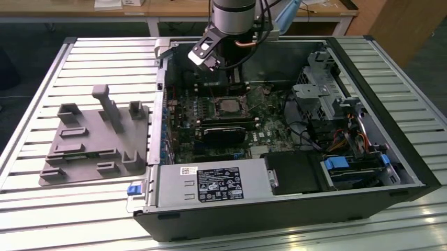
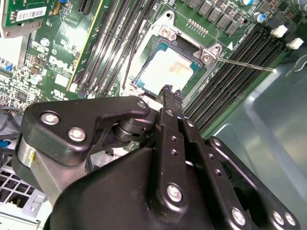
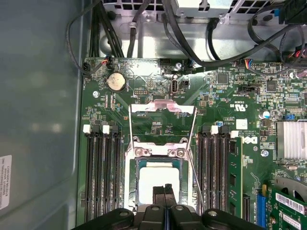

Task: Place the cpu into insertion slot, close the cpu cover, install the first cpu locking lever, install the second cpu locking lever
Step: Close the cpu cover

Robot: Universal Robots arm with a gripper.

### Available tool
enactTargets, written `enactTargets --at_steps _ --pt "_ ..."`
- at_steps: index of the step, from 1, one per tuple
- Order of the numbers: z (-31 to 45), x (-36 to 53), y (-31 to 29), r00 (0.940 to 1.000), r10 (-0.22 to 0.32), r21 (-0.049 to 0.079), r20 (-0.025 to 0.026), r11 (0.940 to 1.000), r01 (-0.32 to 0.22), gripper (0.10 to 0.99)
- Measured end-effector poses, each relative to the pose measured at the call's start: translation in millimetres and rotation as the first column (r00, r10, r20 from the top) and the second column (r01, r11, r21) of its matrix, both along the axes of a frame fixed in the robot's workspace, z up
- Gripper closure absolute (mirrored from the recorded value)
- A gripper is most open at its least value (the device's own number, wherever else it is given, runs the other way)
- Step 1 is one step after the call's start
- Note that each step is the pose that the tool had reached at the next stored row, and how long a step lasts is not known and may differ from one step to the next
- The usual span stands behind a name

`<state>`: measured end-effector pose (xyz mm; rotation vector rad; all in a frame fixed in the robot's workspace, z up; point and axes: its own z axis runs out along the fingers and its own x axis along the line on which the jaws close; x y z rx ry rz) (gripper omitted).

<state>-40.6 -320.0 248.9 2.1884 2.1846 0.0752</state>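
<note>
Your gripper (image 3: 164,190) is narrow, its fingers pressed together with nothing seen between them. The tips sit right over the cpu (image 3: 156,175); whether they touch it, you cannot tell. The cpu lies flat in the slot (image 3: 135,165), silver top up. The cover (image 3: 162,107) is swung open, lying back from the slot's far edge. A thin lever (image 2: 244,63) juts free from the slot's corner.

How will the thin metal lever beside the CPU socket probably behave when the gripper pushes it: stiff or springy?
The locking lever is a long, thin bare wire rod, so it probably flexes and springs back. Its smooth, shiny surface may let the gripper slip off. It looks hinged at one end, so it should swing rather than slide.
</note>
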Motion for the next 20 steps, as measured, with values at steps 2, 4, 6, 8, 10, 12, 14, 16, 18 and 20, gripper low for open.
enactTargets --at_steps 2,4,6,8,10,12,14,16,18,20 --pt "3.2 0.0 0.0 1.0000 0.000 0.000 0.0001 1.0000 0.000 0.984" --pt "6.7 0.0 0.0 1.0000 0.000 0.000 0.0004 1.0000 0.000 0.984" --pt "9.2 0.0 0.0 1.0000 0.000 0.000 0.0005 1.0000 0.000 0.984" --pt "9.2 0.0 0.0 1.0000 0.000 0.000 0.0006 1.0000 0.000 0.984" --pt "9.2 0.0 0.0 1.0000 0.000 0.000 0.0006 1.0000 0.000 0.984" --pt "9.2 0.0 0.0 1.0000 0.000 -0.001 0.0005 1.0000 0.000 0.984" --pt "9.2 0.7 0.0 1.0000 0.000 -0.001 0.0005 1.0000 0.000 0.984" --pt "9.2 3.3 0.0 1.0000 0.000 -0.001 0.0005 1.0000 0.000 0.984" --pt "9.2 9.7 0.0 1.0000 0.000 -0.001 0.0005 1.0000 0.000 0.984" --pt "9.2 13.9 0.0 1.0000 0.000 -0.001 0.0004 1.0000 0.000 0.984"
